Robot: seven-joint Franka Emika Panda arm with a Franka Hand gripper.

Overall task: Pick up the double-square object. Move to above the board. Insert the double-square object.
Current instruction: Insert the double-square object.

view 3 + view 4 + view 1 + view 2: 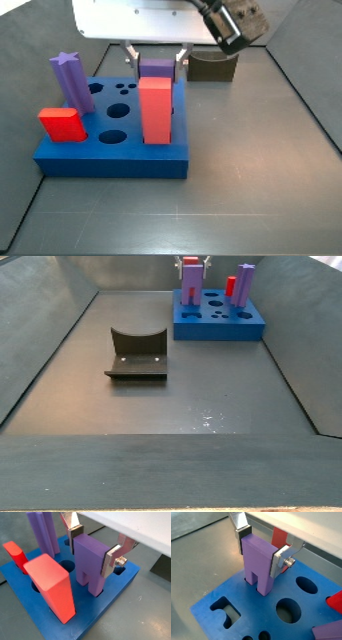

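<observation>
Now the pincer (259,547) clamps the grooved purple double-square object (258,564), standing in the board (238,592).

Floor of the enclosure: dark grey, matte, walled on the sides.

Floor (201,396) carries the board (221,326) at the far end and the fixture (138,354) nearer mid-floor, well apart. In a side view a dark-olive block (211,67) sits just behind the board. The gripper (193,266) is above the board, off the floor.
</observation>
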